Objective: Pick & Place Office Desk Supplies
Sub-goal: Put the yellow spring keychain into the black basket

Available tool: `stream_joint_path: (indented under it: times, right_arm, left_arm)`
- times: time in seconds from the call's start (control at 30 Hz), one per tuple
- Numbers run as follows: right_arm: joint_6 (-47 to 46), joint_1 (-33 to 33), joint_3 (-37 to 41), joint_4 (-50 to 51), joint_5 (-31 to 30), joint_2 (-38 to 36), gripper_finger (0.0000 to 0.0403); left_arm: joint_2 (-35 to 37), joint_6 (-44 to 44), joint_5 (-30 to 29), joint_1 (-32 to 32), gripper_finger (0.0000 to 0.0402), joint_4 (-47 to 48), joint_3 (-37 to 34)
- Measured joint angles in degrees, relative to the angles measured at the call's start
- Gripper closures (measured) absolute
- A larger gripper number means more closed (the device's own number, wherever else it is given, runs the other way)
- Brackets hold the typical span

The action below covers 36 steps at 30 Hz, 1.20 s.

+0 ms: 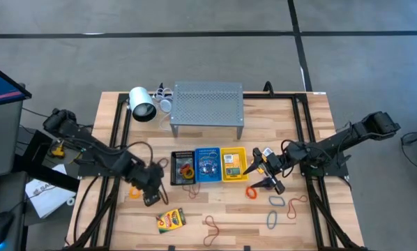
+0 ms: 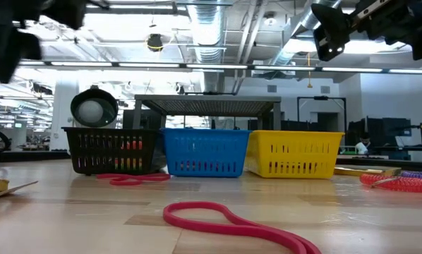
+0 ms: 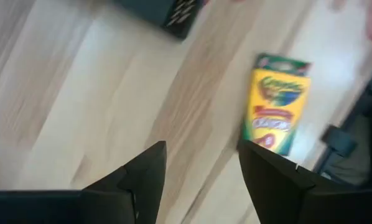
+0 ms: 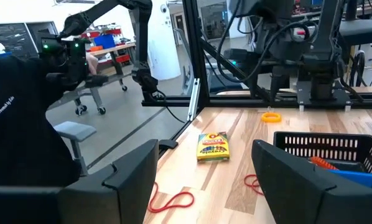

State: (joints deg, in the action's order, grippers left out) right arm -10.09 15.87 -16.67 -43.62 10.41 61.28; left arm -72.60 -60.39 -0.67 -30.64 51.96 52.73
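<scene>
A yellow-and-green crayon box (image 1: 171, 220) lies flat near the table's near edge, also visible in the left wrist view (image 3: 278, 112) and the right wrist view (image 4: 213, 146). Rubber bands lie loose on the wood: orange (image 1: 251, 191), purple (image 1: 276, 201), brown (image 1: 212, 223), and a red one (image 2: 232, 219) close to the low camera. My left gripper (image 1: 151, 194) hovers open just far-left of the crayon box, touching nothing (image 3: 201, 168). My right gripper (image 1: 259, 174) is open in the air beside the yellow basket, empty (image 4: 204, 168).
Black (image 1: 183, 167), blue (image 1: 208, 164) and yellow (image 1: 233, 164) baskets stand in a row mid-table; the black one holds orange and red bands. Behind them stand a grey perforated shelf (image 1: 207, 104) and a white cylinder (image 1: 141, 103). Bare wood lies left of the crayon box.
</scene>
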Motion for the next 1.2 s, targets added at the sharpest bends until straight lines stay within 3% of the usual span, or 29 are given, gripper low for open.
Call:
stream_joint_path:
  times: [0.3, 0.57, 0.83, 1.2]
  right_arm:
    - [0.90, 1.43, 0.00, -0.04, 0.00, 0.00, 0.0148]
    - [1.04, 1.41, 0.00, -0.07, 0.01, 0.00, 0.0148]
    - [1.05, 1.41, 0.00, -0.07, 0.02, 0.00, 0.0148]
    - [1.15, 1.40, 0.00, -0.07, 0.02, 0.00, 0.0148]
  left_arm:
    - [-1.17, -22.93, -3.80, -8.20, 0.0204, 4.94, -2.20]
    - [-1.27, -38.14, 0.05, -11.27, 0.0204, 1.04, -11.59]
    - [-1.27, -40.62, 1.01, -11.79, 0.0204, -13.98, -19.53]
    - [-1.27, -41.14, 4.59, -11.77, 0.0205, -15.43, -21.57]
